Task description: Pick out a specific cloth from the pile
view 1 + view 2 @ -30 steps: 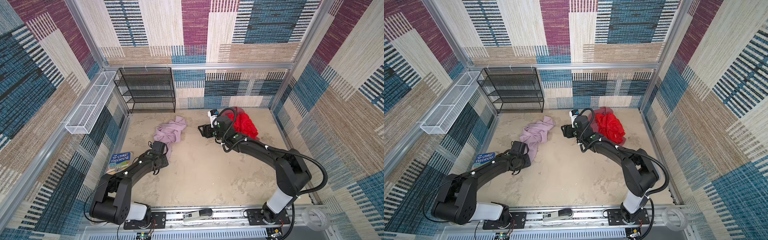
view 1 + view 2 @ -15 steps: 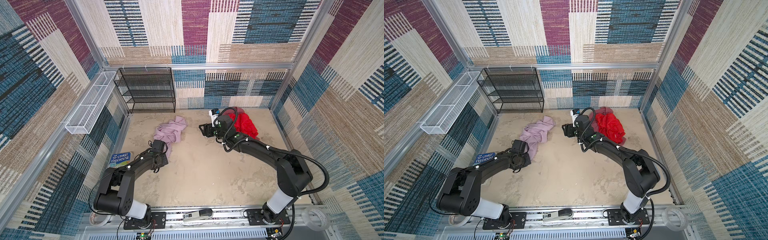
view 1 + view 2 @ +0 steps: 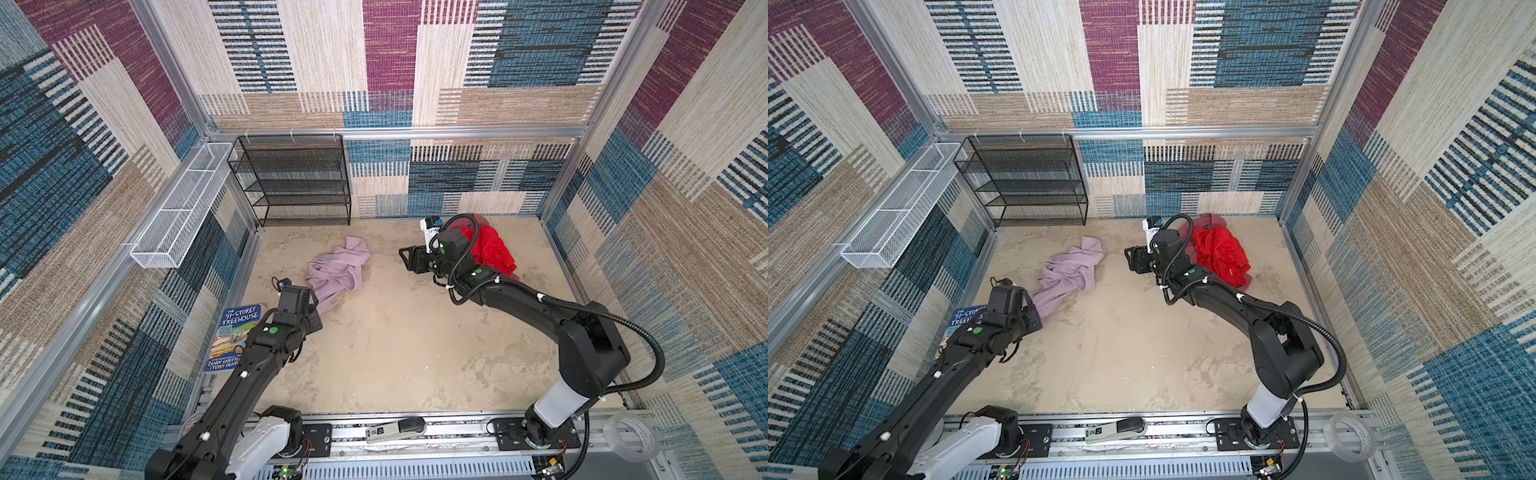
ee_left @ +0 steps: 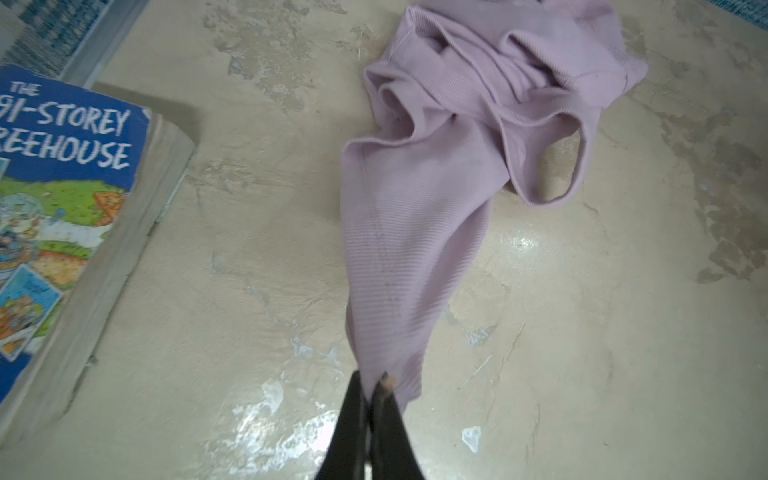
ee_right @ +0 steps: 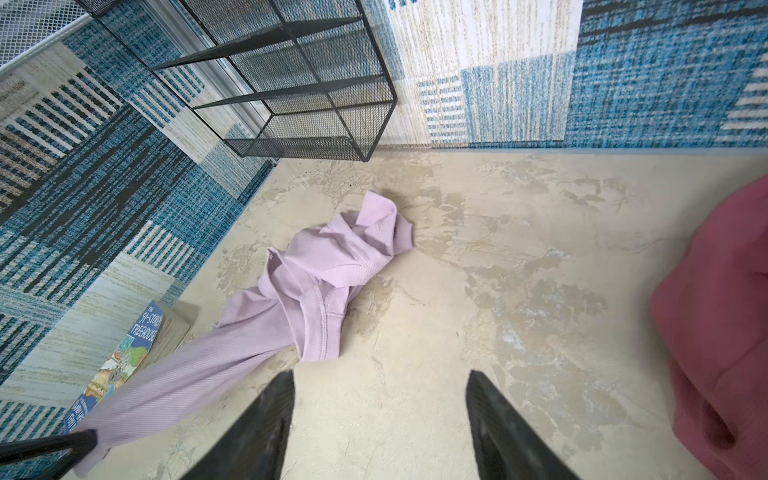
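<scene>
Beige tabletop [image 3: 415,340], left gripper [image 4: 371,380] is pinched tight on the tail end of the lilac cloth [image 4: 415,208], lying well apart from the pile [image 3: 494,249]; right gripper [image 5: 380,374] just hangs open, empty

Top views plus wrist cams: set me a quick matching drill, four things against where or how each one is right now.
Things:
1. lilac cloth
2. red cloth
3. book
4. right gripper

States:
a. open, holding nothing
b. lying flat, far left
c. one end pinched in the shut left gripper
d. heaped at the back right

Pairs: 1-c, 2-d, 3-b, 4-a
</scene>
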You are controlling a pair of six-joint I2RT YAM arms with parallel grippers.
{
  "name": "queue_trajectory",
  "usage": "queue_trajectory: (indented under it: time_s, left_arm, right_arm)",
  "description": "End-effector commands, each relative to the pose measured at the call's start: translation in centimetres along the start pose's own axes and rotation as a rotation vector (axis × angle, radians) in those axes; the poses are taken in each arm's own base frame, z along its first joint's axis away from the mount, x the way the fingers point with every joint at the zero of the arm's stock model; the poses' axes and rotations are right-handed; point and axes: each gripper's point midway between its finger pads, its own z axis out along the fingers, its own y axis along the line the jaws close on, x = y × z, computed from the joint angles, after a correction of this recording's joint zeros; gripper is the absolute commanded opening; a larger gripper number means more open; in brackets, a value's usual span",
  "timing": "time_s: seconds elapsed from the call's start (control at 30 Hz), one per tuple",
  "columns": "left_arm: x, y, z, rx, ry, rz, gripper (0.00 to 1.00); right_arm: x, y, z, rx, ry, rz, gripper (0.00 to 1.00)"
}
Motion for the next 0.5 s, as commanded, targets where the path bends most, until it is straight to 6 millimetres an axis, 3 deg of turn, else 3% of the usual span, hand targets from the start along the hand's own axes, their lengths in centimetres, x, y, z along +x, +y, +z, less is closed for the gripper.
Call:
queue_trajectory:
  time_s: [0.0, 0.13, 0.47]
  left_arm:
    - [1.2, 2.5, -2.3, -0.084, 0.032, -0.002, 0.0]
    - [1.4, 3.4, -4.6, -0.083, 0.017, -0.019, 0.0]
    - [0.1, 2.5, -9.2, 0.04, -0.05, -0.081, 0.0]
  right_arm:
    - [-0.7, 0.7, -0.6, -0.027, -0.025, 0.013, 0.68]
    - [-0.8, 1.0, -1.2, -0.04, -0.033, 0.013, 0.68]
    - [-1.1, 1.3, -3.3, -0.054, -0.054, 0.022, 0.68]
